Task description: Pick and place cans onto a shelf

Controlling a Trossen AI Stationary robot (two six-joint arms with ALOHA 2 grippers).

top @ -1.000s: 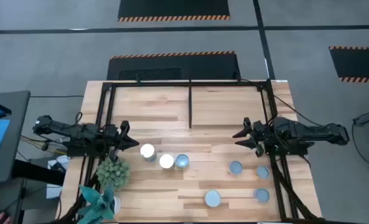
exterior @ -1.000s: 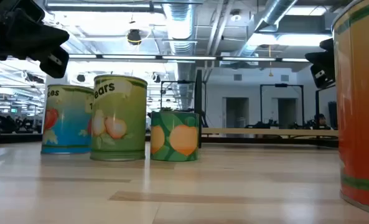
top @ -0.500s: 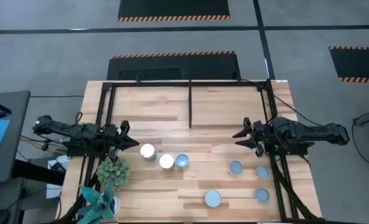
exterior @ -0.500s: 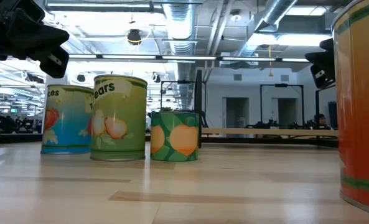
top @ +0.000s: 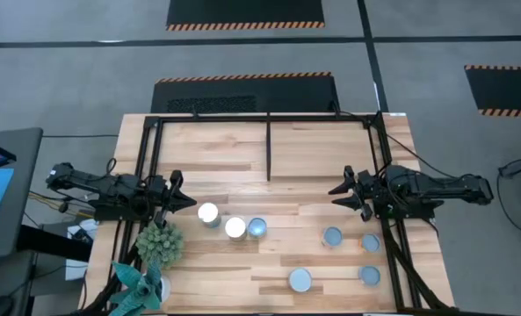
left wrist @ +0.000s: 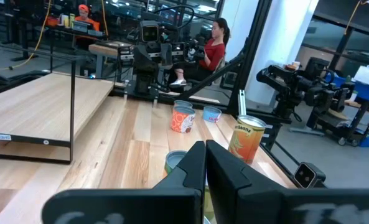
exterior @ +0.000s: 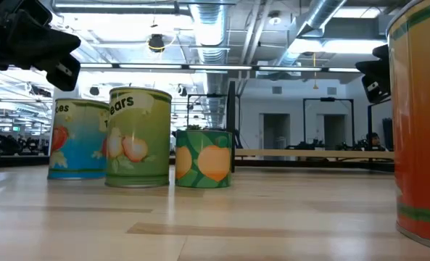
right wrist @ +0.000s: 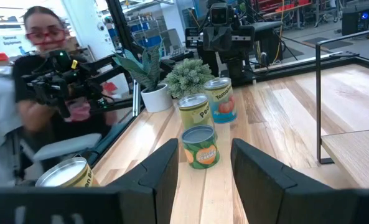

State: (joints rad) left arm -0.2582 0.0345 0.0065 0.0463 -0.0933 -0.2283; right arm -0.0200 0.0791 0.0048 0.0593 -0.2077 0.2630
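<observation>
Seven cans with shiny round tops stand upright on the wood table. Three stand in a row near my left gripper [top: 208, 213] [top: 235, 227] [top: 256, 228]. The others stand at the near right [top: 332, 236] [top: 371, 243] [top: 300, 280] [top: 369, 276]. The shelf's black barred frame [top: 269, 117] with its divider bar [top: 269, 149] spans the far half. My left gripper [top: 188, 201] [left wrist: 206, 152] is shut and empty, just left of the row. My right gripper [top: 339, 193] [right wrist: 203, 155] is open and empty, just beyond the near-right cans.
A spiky green potted plant [top: 160, 243] and a leafy one [top: 137, 283] stand at the near left corner. The frame's side bars [top: 142, 175] [top: 385, 167] run along both table edges. A person [right wrist: 28, 93] is beyond the table's left side.
</observation>
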